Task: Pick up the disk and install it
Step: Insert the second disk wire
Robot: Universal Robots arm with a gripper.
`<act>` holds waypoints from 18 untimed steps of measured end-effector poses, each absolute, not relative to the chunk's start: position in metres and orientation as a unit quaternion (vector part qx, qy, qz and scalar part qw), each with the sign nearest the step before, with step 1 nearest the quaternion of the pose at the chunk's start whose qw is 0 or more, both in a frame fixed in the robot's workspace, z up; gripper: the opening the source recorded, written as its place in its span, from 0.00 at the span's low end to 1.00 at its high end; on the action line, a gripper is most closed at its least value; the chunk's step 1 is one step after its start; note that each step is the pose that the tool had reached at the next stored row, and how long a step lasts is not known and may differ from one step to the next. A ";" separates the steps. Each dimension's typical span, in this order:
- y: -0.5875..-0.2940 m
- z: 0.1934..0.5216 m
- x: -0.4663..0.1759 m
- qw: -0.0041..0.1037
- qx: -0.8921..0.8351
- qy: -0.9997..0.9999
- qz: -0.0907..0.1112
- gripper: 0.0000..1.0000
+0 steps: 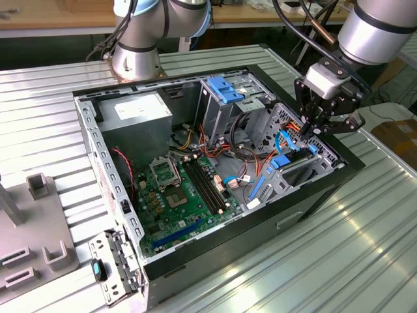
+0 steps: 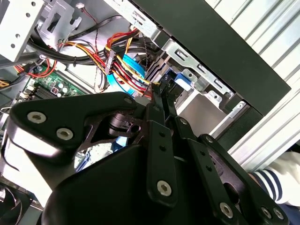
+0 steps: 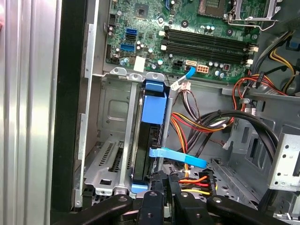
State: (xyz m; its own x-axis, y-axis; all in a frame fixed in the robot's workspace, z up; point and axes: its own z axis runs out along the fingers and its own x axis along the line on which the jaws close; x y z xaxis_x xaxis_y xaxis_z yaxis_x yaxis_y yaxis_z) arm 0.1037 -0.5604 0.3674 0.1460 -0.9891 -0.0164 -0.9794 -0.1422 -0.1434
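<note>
The disk (image 3: 148,140), dark with bright blue rails and a blue tab, stands on edge inside the metal drive cage (image 3: 110,164) at the front of the open computer case. In the exterior view the disk (image 1: 293,167) lies low in the cage at the case's right end. My gripper (image 1: 315,130) hovers just above that end of the case. Its black fingertips are pressed together, with nothing between them, at the disk's near end in both wrist views: gripper (image 3: 165,180), gripper (image 2: 157,89). The disk's blue tab (image 2: 180,79) sits right beside the tips.
Red, yellow and orange power cables (image 3: 197,180) and a flat blue data cable (image 3: 178,157) run beside the disk. The motherboard (image 1: 176,195), a grey power supply (image 1: 133,114) and a pale blue bracket (image 1: 225,90) sit in the case. A striped sleeve (image 2: 276,180) shows outside the case.
</note>
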 end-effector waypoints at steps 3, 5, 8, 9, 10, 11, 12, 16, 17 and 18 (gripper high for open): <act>-0.560 0.367 0.104 0.059 -0.755 0.652 -0.040 0.16; -0.561 0.367 0.104 0.058 -0.755 0.652 -0.039 0.16; -0.561 0.367 0.105 0.056 -0.755 0.653 -0.036 0.16; -0.561 0.367 0.105 0.056 -0.755 0.653 -0.036 0.16; -0.561 0.367 0.105 0.056 -0.755 0.653 -0.036 0.16; -0.561 0.367 0.105 0.056 -0.755 0.653 -0.036 0.16; -0.561 0.367 0.105 0.056 -0.755 0.653 -0.036 0.16; -0.562 0.367 0.105 0.056 -0.755 0.653 -0.036 0.16; -0.563 0.366 0.105 0.056 -0.755 0.653 -0.036 0.16; -0.563 0.366 0.105 0.056 -0.755 0.653 -0.036 0.16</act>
State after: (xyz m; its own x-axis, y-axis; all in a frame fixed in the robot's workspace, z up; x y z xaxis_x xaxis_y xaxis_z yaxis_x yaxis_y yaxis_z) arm 0.1047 -0.5626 0.3657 0.1458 -0.9891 -0.0186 -0.9810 -0.1421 -0.1322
